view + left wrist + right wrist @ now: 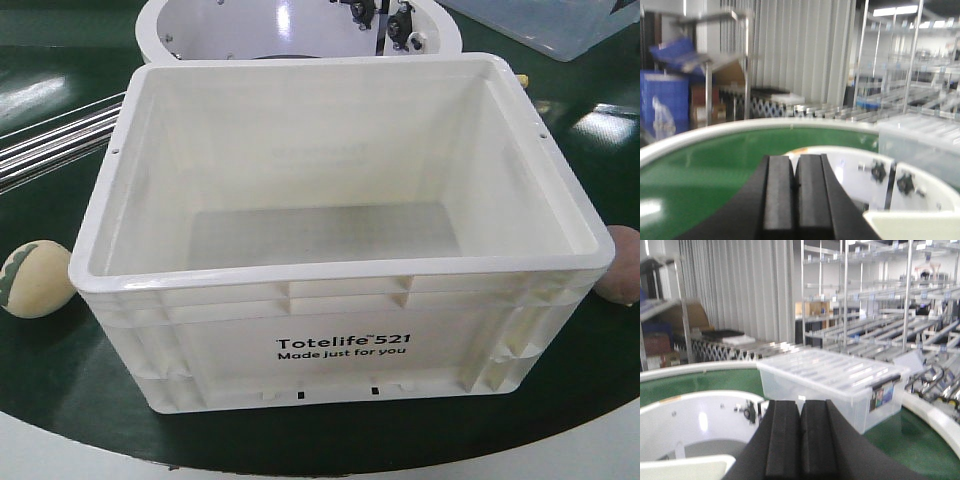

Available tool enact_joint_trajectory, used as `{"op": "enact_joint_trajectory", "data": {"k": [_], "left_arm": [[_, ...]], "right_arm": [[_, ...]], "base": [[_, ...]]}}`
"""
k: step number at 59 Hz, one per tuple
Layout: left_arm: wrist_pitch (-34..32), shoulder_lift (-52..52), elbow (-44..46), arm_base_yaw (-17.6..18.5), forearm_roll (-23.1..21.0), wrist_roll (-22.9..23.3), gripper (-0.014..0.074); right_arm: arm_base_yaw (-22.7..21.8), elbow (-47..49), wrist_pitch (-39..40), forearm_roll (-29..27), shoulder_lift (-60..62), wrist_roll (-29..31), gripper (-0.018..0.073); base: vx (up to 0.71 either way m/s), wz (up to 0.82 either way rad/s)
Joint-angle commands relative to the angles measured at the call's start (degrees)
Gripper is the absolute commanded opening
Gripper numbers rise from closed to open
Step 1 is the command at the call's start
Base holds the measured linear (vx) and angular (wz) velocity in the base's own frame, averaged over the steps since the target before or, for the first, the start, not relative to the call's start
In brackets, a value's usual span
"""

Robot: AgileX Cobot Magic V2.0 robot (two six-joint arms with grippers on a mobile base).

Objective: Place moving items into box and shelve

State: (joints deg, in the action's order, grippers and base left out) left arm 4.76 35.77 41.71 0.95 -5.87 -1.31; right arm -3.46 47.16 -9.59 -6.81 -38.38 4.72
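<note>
The white box (pixel 340 285) printed "Totelife 521" stands open in the middle of the green table, with nothing inside. A pale yellow egg-shaped item with a green stripe (pixel 35 280) lies against its left side. A reddish-brown egg-shaped item (pixel 625 265) lies at its right side, partly hidden by the rim. In the left wrist view my left gripper (pixel 795 165) is shut with nothing between its pads, and a corner of the box (pixel 912 225) shows at lower right. My right gripper (pixel 800 410) is shut and empty too, with a box corner (pixel 685 467) at lower left.
A round white tub (pixel 300 30) stands just behind the box. A clear lidded plastic bin (pixel 830 385) sits at the back right of the table. Metal rods (pixel 50 140) lie at the left. Metal shelving (pixel 880 315) stands beyond the table's white rim (pixel 700 132).
</note>
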Motion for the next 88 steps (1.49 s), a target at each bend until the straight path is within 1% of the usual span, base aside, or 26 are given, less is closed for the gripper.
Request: {"op": "enact_joint_trajectory", "data": {"k": [1,4,9,14,17,19,23,28,32,37,39,42,45,48,51,53,55,60,62,63,65,68,74,78,82,88], "left_arm": [[-3.9,2.8,1.6,0.3,-0.3,0.6,0.0049],[-3.9,3.8,1.6,0.3,-0.3,0.6,0.0084],[-3.9,5.1,1.6,0.3,-0.4,0.6,0.0184],[-3.9,5.5,1.6,0.3,-0.4,0.6,0.0294],[-3.9,5.5,1.6,0.3,-0.4,0.6,0.0339],[-3.9,5.5,1.6,0.3,-0.4,0.6,0.0360],[-3.8,5.5,1.6,0.3,-0.6,1.0,0.0382],[-3.5,5.5,1.6,0.3,-0.6,2.1,0.0384],[-0.4,5.5,2.4,0.3,-0.6,3.0,0.0384],[7.6,5.6,4.9,0.1,-0.4,6.1,0.0384],[9.4,6.3,6.0,0.1,0.0,6.8,0.0384],[11.0,7.4,8.2,0.1,1.0,6.8,0.0384],[11.9,9.0,10.5,0.1,1.8,6.8,0.0384],[13.2,10.9,13.5,0.1,3.0,7.4,0.0384],[14.5,13.2,15.6,0.1,4.0,9.8,0.0384],[15.1,14.8,16.9,0.1,5.2,11.8,0.0386],[15.6,16.8,18.0,-0.1,7.7,14.5,0.0389],[16.0,21.3,18.5,-2.0,12.8,21.4,0.0403],[16.8,23.0,18.5,-3.0,14.2,23.9,0.0410],[17.5,24.3,18.5,-3.7,15.0,25.9,0.0413],[18.8,25.8,18.5,-4.5,15.3,27.8,0.0418],[21.6,28.5,18.4,-5.7,15.2,29.3,0.0424],[25.9,32.9,17.1,-6.1,15.1,29.0,0.0424],[27.6,34.9,15.8,-6.1,15.1,28.6,0.0424],[27.9,36.3,14.3,-6.1,14.6,28.6,0.0424],[27.2,37.3,12.3,-6.1,14.5,28.6,0.0424]], "right_arm": [[0.0,1.6,5.8,0.4,-2.1,0.2,0.0053],[0.0,1.6,5.9,0.4,-3.0,0.2,0.0086],[0.0,1.6,5.1,0.4,-4.0,0.2,0.0170],[0.0,1.6,4.6,0.4,-4.7,0.2,0.0293],[0.0,1.6,4.6,0.4,-4.8,0.2,0.0368],[0.0,1.6,4.5,0.4,-4.8,0.2,0.0423],[0.0,1.6,4.5,0.4,-4.8,0.1,0.0497],[0.0,1.6,3.3,-1.1,-4.8,-0.7,0.0549],[0.0,1.7,1.1,-0.6,-4.5,1.0,0.0553],[0.0,2.6,-3.8,0.3,-4.3,2.1,0.0545],[0.0,4.0,-6.5,0.3,-4.6,2.0,0.0538],[0.0,6.6,-10.5,0.5,-5.8,1.7,0.0529],[0.0,9.7,-12.7,0.8,-7.6,1.0,0.0522],[-0.1,13.8,-14.8,2.5,-10.5,-1.6,0.0518],[-0.1,17.5,-17.7,5.4,-13.6,-4.7,0.0518],[-0.1,19.7,-19.9,8.3,-15.8,-7.4,0.0518],[-0.1,21.6,-21.8,11.1,-18.1,-9.4,0.0518],[-0.1,25.0,-27.1,18.5,-24.3,-15.1,0.0518],[-0.1,25.3,-28.5,20.6,-26.3,-16.7,0.0518],[-0.1,25.3,-29.1,21.9,-27.8,-17.6,0.0518],[-0.1,24.9,-30.1,22.8,-29.5,-18.1,0.0518],[-0.1,24.1,-32.0,22.7,-32.6,-18.1,0.0518],[-0.2,21.5,-33.1,22.6,-37.3,-19.1,0.0518],[-1.7,19.0,-32.4,22.3,-39.4,-21.3,0.0518],[-3.7,16.3,-30.8,19.8,-40.6,-21.9,0.0518],[-6.6,11.9,-28.2,15.6,-41.8,-18.2,0.0518]], "base": [[0.00,0.00],[0.00,0.00],[0.00,0.00],[0.00,0.00],[0.00,0.00],[0.00,0.00],[0.00,0.00],[0.00,0.00],[0.00,0.00],[0.00,0.00],[0.00,0.00],[0.00,0.00],[0.00,0.00],[0.00,0.00],[0.00,0.00],[0.00,0.00],[0.00,0.00],[0.00,0.00],[0.00,0.00],[0.00,0.00],[0.00,0.00],[0.00,0.00],[0.00,0.00],[0.00,0.00],[0.00,0.00],[0.00,0.00]]}}
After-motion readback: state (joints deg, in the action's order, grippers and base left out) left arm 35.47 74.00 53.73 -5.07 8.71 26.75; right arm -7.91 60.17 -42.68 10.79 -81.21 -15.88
